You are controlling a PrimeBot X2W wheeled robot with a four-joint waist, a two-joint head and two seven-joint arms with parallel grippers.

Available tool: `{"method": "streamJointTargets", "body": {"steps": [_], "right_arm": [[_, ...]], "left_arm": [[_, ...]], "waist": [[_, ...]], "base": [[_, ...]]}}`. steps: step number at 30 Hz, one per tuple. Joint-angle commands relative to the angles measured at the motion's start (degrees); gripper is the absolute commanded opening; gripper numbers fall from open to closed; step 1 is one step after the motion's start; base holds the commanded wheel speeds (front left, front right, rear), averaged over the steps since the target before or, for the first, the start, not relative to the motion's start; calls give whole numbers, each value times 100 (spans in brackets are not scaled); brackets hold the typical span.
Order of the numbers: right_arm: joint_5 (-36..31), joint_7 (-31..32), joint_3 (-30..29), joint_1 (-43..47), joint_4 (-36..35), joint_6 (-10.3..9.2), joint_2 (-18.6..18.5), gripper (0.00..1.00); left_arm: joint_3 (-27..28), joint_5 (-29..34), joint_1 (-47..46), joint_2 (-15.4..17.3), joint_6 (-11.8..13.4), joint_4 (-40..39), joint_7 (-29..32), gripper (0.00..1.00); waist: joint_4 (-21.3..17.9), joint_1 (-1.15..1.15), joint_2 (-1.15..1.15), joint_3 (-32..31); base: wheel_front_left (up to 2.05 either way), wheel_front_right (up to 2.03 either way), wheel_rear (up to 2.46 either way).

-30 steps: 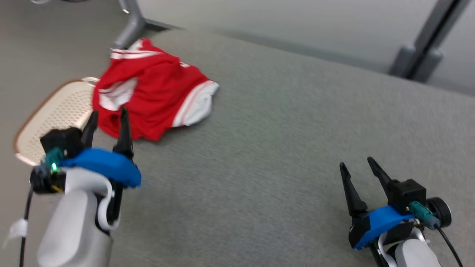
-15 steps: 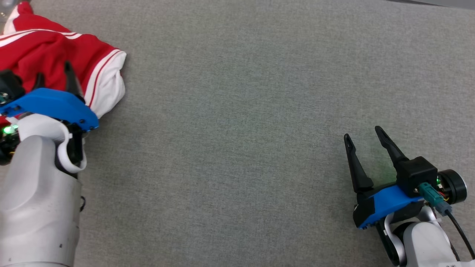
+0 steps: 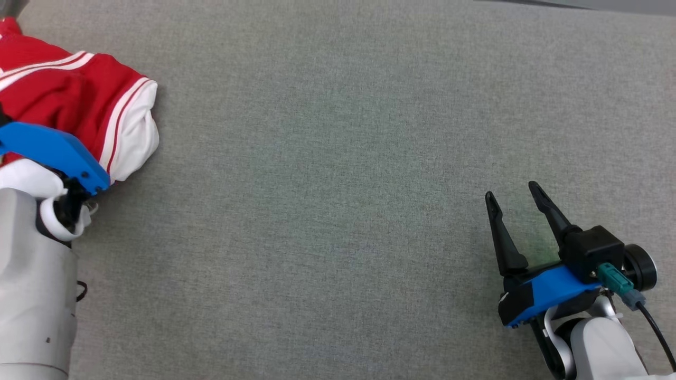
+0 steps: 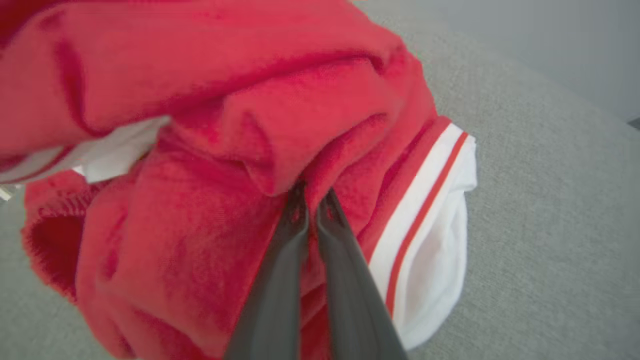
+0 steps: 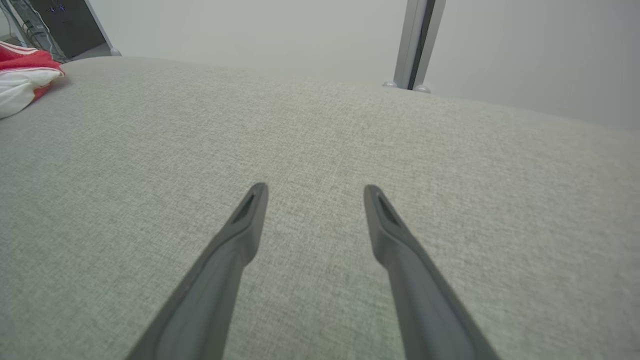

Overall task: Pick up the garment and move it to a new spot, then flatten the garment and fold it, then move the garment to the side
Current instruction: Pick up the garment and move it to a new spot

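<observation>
The garment (image 3: 79, 100) is red with white panels and red-and-white stripes, bunched at the far left of the grey table (image 3: 338, 158). In the left wrist view my left gripper (image 4: 312, 192) is shut, its fingertips pinching a red fold of the garment (image 4: 250, 125). In the head view only its blue mount and pale forearm show at the left edge; the fingers are hidden behind the mount. My right gripper (image 3: 512, 190) stands open at the lower right, nothing between its fingers. The right wrist view shows the same open gripper (image 5: 315, 192) over bare fabric, with the garment (image 5: 25, 75) far off at the upper left.
A grey metal post (image 5: 417, 42) stands beyond the table's far edge, and dark equipment (image 5: 65, 25) shows at the upper left of the right wrist view. The table's far edge (image 3: 581, 5) runs along the top right of the head view.
The head camera has swung right and down, so the whole scene shifted left. My left gripper reached into the garment and closed on a red fold. The right gripper stayed open but moved a short way.
</observation>
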Motion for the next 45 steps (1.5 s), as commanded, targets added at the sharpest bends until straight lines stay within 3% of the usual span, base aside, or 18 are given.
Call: {"method": "streamJointTargets", "body": {"steps": [1,10,18,22,26,35,45], "right_arm": [[55,-44,-10,14,27,1,-29,100],[421,-322,28,137,443,1,-28,100],[758,-556,182,265,900,1,-29,100],[819,-607,177,290,1017,1,-29,100],[781,-606,137,291,1053,1,-30,100],[587,-454,-4,234,902,1,-27,100],[561,-349,-99,242,714,1,-26,100]], "left_arm": [[50,-22,-61,52,-28,-86,-15,0],[69,-43,-142,436,-337,-1481,-244,0],[-28,-223,-125,378,-547,-2943,-15,0],[-185,-393,-79,151,-596,-3523,167,0],[-379,-558,71,-172,-613,-3929,249,0],[-824,-709,877,-932,-699,-4403,-268,0],[-1342,-491,1894,-1216,-581,-3617,-678,0]], "waist": [[-14,0,-2,-47],[152,0,-2,-890],[161,0,-2,-1710],[2,0,-2,-1947],[-297,0,-2,-2034],[-1337,0,-2,-1918],[-2131,0,-2,-1666]], "base": [[0,0,0],[0,0,0],[0,0,0],[0,0,0],[0,0,0],[0,0,0],[0,0,0]]}}
